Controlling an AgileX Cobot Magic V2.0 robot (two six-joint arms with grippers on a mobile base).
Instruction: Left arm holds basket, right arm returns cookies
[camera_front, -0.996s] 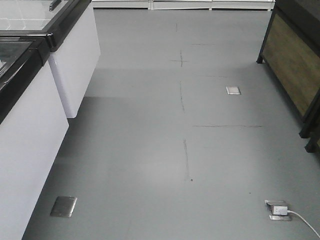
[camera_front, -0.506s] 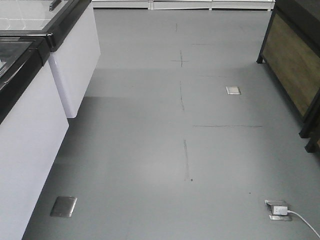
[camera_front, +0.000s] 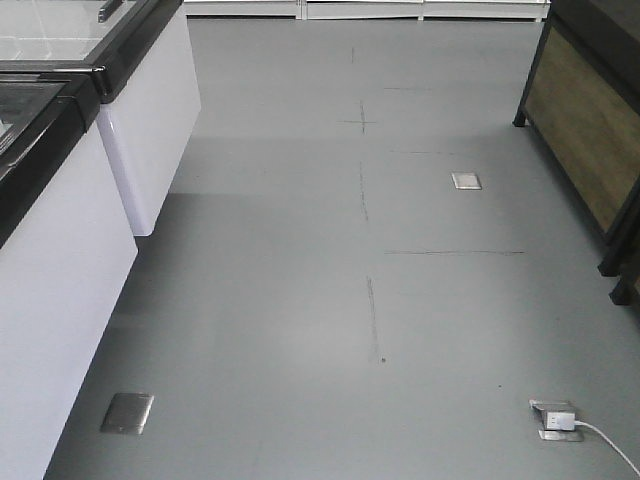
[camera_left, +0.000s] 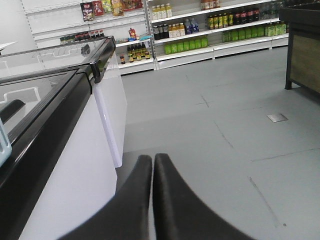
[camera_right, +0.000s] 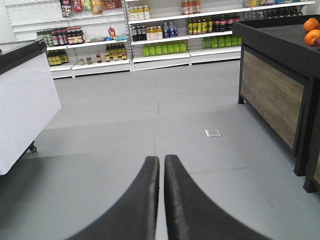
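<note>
**A:** Basket first. Only a pale blue plastic sliver of the basket (camera_left: 3, 142) shows at the left wrist view's edge, over the freezer (camera_left: 75, 170) top, mostly cut off. The cookies lie outside every view.

**B:** And the left gripper (camera_left: 152, 159): two smooth black wedge fingers pressed together, nothing between them, well apart from that sliver.

**A:** Right gripper (camera_right: 161, 160) likewise. Matte curved fingers, a hairline seam, closed on nothing over the grey floor (camera_right: 100, 125).

**B:** Moving outward: glossy white freezer sides, black rim, glass lid (camera_left: 35, 90). There's a wood-panelled black stand (camera_right: 272, 92), with oranges (camera_right: 312, 30) clipped by the frame.

**A:** Shelf bottles (camera_left: 187, 47) are too small to read. In the front view, a steel floor plate (camera_front: 127, 412) and a white plug (camera_front: 560, 419), its cable cut off.
</note>
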